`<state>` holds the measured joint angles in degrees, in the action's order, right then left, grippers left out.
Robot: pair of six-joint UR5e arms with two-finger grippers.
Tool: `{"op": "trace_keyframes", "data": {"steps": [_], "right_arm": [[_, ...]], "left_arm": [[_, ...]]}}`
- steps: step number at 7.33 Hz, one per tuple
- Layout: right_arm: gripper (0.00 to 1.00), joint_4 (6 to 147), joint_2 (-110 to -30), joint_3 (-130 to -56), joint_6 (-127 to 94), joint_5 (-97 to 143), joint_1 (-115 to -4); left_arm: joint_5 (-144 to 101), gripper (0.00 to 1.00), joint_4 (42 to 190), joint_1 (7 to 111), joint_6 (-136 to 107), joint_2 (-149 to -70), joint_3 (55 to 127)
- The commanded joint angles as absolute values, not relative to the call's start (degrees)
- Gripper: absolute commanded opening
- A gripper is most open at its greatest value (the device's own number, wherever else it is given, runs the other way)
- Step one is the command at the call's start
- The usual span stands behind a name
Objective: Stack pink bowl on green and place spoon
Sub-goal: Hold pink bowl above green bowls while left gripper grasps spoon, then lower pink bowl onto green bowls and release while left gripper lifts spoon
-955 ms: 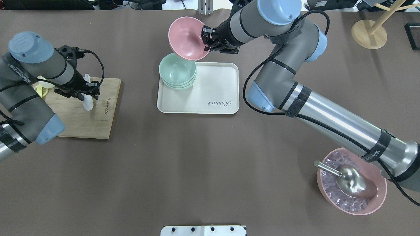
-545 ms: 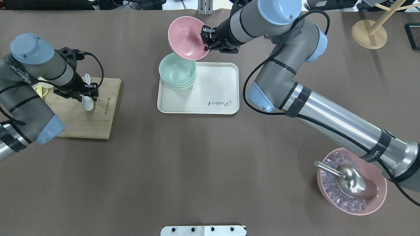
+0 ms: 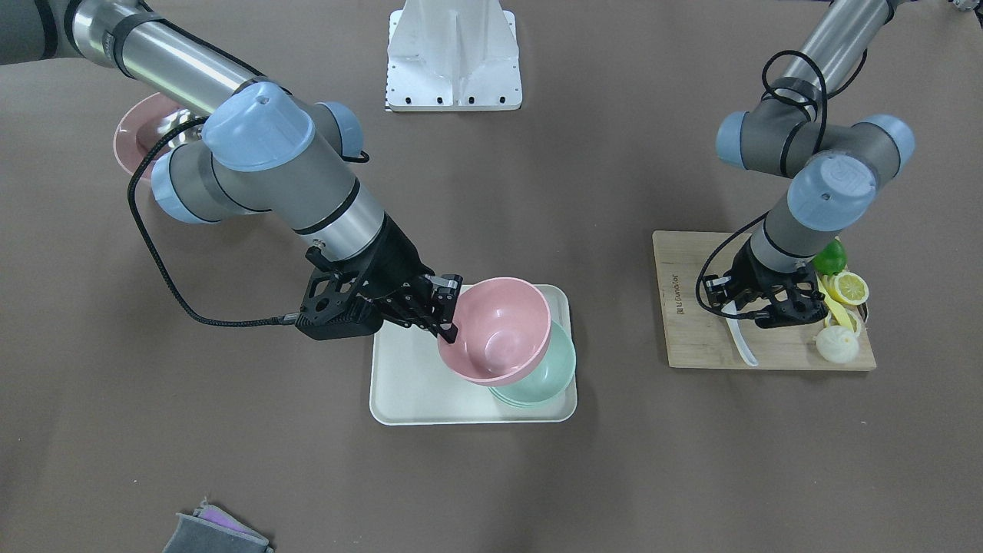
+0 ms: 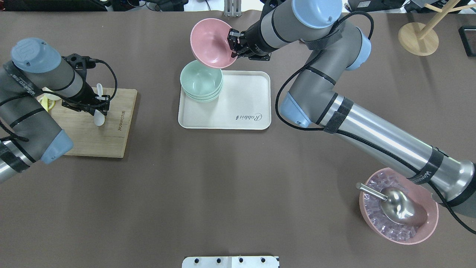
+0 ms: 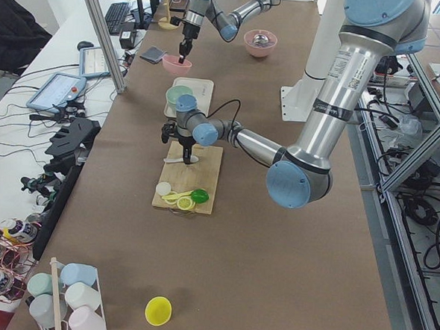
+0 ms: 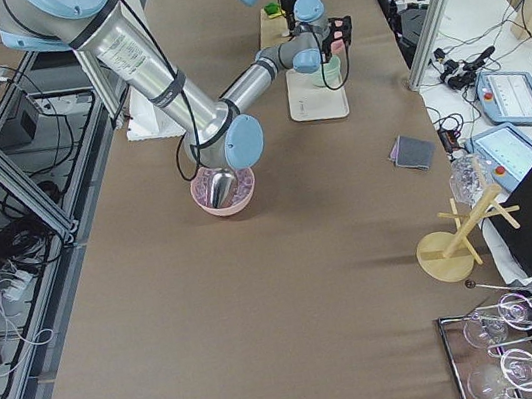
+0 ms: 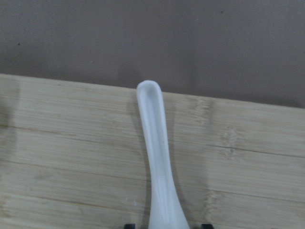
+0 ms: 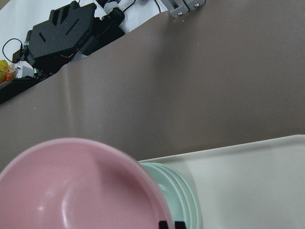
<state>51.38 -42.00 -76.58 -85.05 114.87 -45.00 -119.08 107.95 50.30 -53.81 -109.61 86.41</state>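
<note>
My right gripper (image 4: 233, 44) is shut on the near rim of the pink bowl (image 4: 211, 42) and holds it tilted in the air, just beyond and above the stacked green bowls (image 4: 200, 80). These stand on the far-left corner of the white tray (image 4: 241, 100). In the front view the pink bowl (image 3: 499, 326) overlaps the green bowls (image 3: 553, 376). The white spoon (image 4: 99, 118) lies on the wooden cutting board (image 4: 108, 137). My left gripper (image 4: 99, 108) is down over the spoon (image 7: 157, 152), jaws on either side of it with small gaps showing.
A pink bowl of ice with a metal scoop (image 4: 398, 212) sits near right under my right arm. Lemon and lime pieces (image 3: 845, 288) lie on the board's end. A wooden stand (image 4: 418, 37) is far right. A grey cloth (image 3: 215, 534) lies by the operators' edge.
My left gripper has shifted slightly over the spoon and its jaws have narrowed around it. The pink bowl has barely moved in my right gripper.
</note>
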Motion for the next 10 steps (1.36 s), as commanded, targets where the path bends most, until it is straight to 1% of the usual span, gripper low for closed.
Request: {"op": "trace_keyframes", "data": {"steps": [1,3,4,7,9,10], "right_arm": [[0.0,51.42,-41.92,-77.08,-85.17,114.79,-45.0],[0.0,51.77,-42.01,-76.56,-85.25,113.57,-44.3],[0.0,51.68,-41.92,-76.29,-85.25,111.38,-42.9],[0.0,51.33,-41.23,-74.19,-85.34,110.74,-40.61],[0.0,51.42,-37.03,-69.81,-85.25,108.21,-39.64],[0.0,51.33,-36.39,-68.83,-85.25,107.93,-39.64]], "left_arm": [[-122.23,0.0,109.07,52.63,-53.79,-108.64,88.05],[-134.33,0.0,108.46,61.22,-53.7,-106.97,92.35],[-136.3,0.0,108.28,62.48,-53.7,-106.96,93.07],[-136.5,0.0,108.28,62.58,-53.79,-107.4,93.34],[-136.58,0.0,108.28,62.58,-53.88,-107.58,93.43],[-136.58,0.0,108.19,62.58,-53.79,-107.58,93.34]]}}
